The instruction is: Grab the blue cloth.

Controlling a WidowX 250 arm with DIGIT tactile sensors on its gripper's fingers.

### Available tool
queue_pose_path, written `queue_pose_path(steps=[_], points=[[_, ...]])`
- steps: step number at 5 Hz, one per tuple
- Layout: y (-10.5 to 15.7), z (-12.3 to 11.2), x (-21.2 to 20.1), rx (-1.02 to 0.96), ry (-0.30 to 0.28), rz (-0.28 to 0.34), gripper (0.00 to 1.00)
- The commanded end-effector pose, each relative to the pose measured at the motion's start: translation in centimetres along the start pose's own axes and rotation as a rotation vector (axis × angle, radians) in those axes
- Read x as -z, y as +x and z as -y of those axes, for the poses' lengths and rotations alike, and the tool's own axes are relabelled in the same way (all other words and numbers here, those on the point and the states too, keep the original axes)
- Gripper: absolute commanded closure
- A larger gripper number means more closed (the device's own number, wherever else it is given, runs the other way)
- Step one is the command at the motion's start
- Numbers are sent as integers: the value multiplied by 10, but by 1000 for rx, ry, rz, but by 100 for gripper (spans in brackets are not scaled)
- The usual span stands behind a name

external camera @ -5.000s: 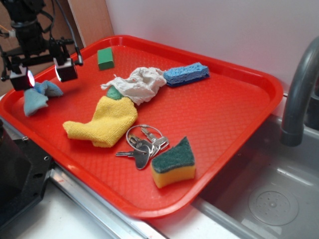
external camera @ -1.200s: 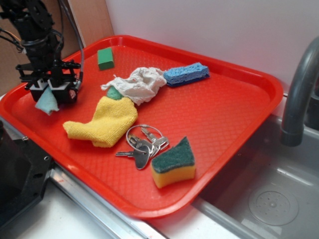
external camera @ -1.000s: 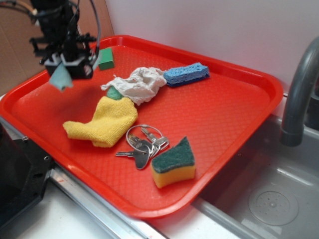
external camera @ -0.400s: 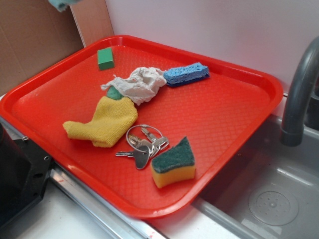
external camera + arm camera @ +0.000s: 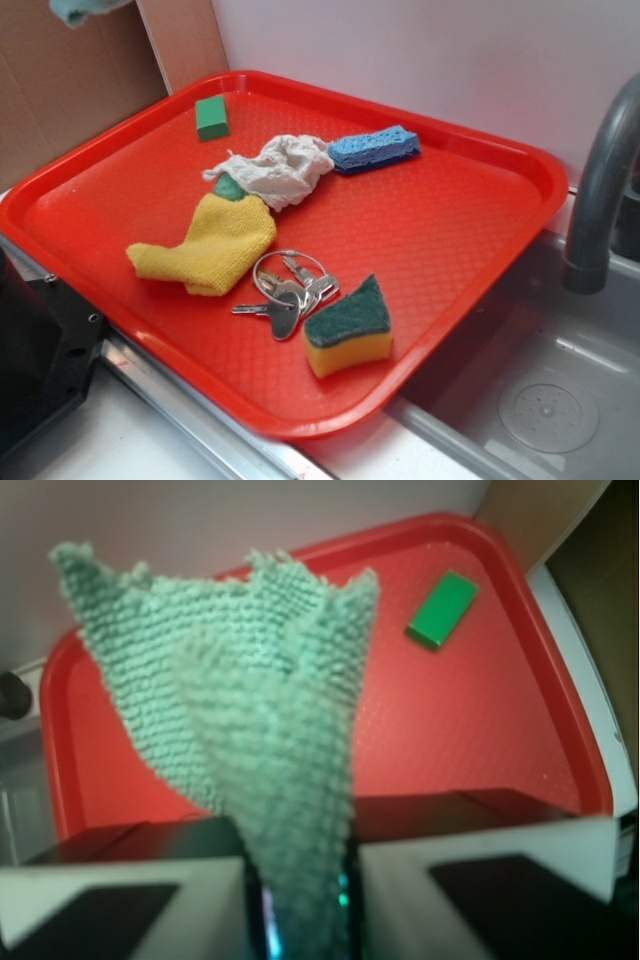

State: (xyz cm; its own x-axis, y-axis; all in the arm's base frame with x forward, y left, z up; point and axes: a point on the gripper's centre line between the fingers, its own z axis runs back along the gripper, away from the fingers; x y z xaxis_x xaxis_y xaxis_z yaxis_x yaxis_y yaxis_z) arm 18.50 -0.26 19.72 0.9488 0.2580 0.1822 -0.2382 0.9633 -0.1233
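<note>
In the wrist view my gripper (image 5: 300, 880) is shut on the blue cloth (image 5: 260, 710), a pale teal fuzzy rag that hangs from between the two white fingers (image 5: 130, 890), well above the red tray (image 5: 470, 720). In the exterior view only the cloth's lower tip (image 5: 80, 10) shows at the top left edge, above and beyond the tray's far left corner; the gripper itself is out of that frame.
On the red tray (image 5: 450, 220) lie a green block (image 5: 211, 117), a white rag (image 5: 275, 168), a blue sponge (image 5: 373, 148), a yellow cloth (image 5: 210, 243), keys (image 5: 285, 290) and a yellow-green sponge (image 5: 348, 327). A sink and grey faucet (image 5: 600, 190) are at right.
The gripper closed on the blue cloth at the tray's left edge, lifted it up and back, and has left the exterior view; only the cloth's tip still shows.
</note>
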Motion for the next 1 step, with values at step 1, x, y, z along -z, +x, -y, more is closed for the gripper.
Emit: queue_pose_path(steps=[1], points=[[-24, -24, -3, -27, 36, 12, 100]])
